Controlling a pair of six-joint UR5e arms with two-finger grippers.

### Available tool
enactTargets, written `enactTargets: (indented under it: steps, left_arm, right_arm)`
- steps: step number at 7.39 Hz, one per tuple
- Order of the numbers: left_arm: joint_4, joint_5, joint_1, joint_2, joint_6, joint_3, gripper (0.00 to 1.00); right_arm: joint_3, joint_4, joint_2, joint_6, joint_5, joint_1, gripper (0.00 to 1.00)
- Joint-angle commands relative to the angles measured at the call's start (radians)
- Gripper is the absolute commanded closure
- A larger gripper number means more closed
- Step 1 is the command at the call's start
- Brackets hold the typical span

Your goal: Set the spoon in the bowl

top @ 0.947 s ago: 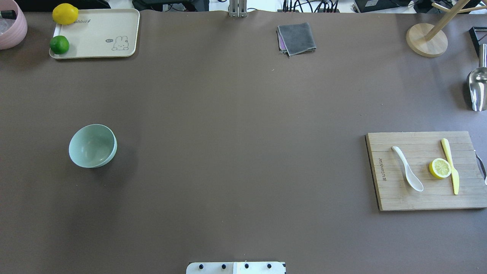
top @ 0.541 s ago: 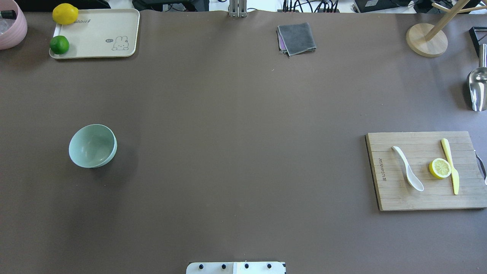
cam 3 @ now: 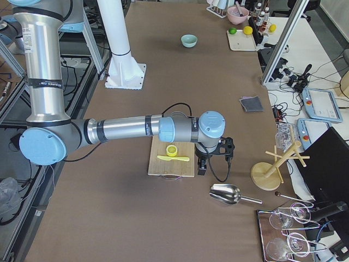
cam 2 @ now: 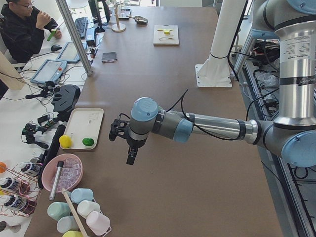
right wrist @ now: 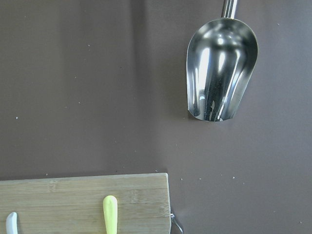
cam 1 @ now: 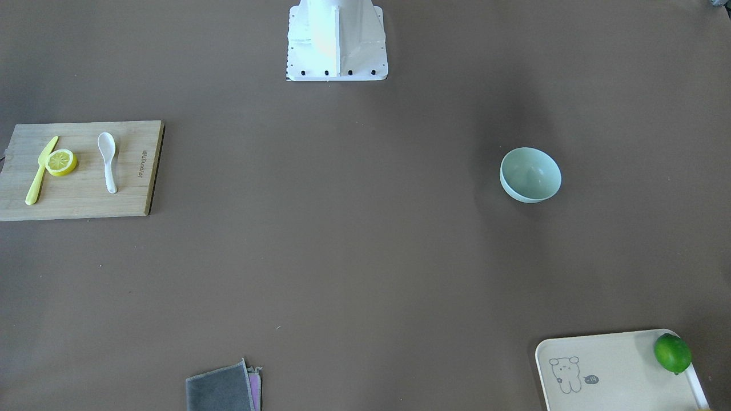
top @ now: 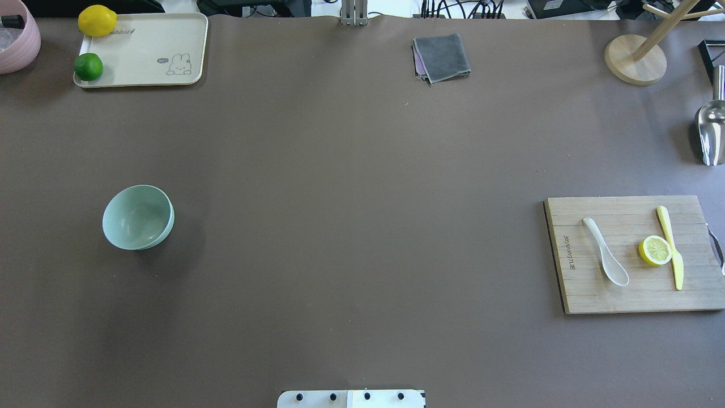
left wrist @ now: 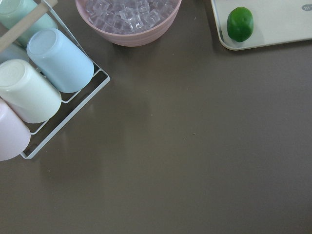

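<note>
The white spoon [top: 606, 259] lies on a wooden cutting board [top: 578, 294] at the table's right, scoop toward the robot. It also shows in the front view [cam 1: 107, 161], and its handle tip shows in the right wrist view [right wrist: 10, 222]. The mint-green bowl [top: 137, 217] stands upright and empty at the left, and shows in the front view [cam 1: 530, 174] too. My left gripper [cam 2: 123, 143] shows only in the left side view, high above the table. My right gripper [cam 3: 215, 161] shows only in the right side view, just beyond the board. I cannot tell whether either is open or shut.
On the board lie a lemon half [top: 655, 250] and a yellow knife [top: 671, 246]. A steel scoop [right wrist: 220, 68] and a wooden stand [top: 634, 59] are at the far right. A grey cloth [top: 442, 56], a cream tray [top: 153, 62] with lime and lemon, and a pink ice bowl [left wrist: 126, 19] are at the far edge.
</note>
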Motion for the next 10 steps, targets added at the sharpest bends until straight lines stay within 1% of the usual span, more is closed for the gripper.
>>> enactTargets:
  steps: [1, 5, 6, 7, 8, 9, 10]
  left_arm:
    - [0.0, -0.002, 0.0, -0.003, -0.001, -0.007, 0.02]
    - [-0.018, -0.011, 0.005, -0.008, 0.0, -0.009, 0.02]
    - [-0.034, -0.059, 0.023, -0.018, 0.0, -0.018, 0.02]
    - [-0.096, -0.07, 0.072, -0.021, 0.0, -0.018, 0.02]
    - [-0.215, -0.077, 0.14, -0.041, -0.001, -0.006, 0.02]
    - [-0.277, -0.075, 0.176, -0.051, -0.126, 0.02, 0.02]
    - [-0.282, -0.081, 0.211, -0.089, -0.249, 0.02, 0.02]
  right_arm:
    - [0.0, 0.0, -0.002, -0.001, 0.0, 0.0, 0.0]
    - [0.0, 0.0, -0.004, 0.001, 0.0, 0.0, 0.0]
    - [0.0, 0.002, -0.001, 0.009, 0.0, 0.0, 0.0]
    - [0.002, 0.003, 0.002, 0.028, -0.001, 0.0, 0.0]
    - [0.002, 0.003, 0.002, 0.035, -0.001, 0.0, 0.0]
    - [0.002, 0.005, 0.002, 0.035, -0.001, 0.0, 0.0]
    - [0.002, 0.005, 0.001, 0.035, -0.001, 0.0, 0.0]
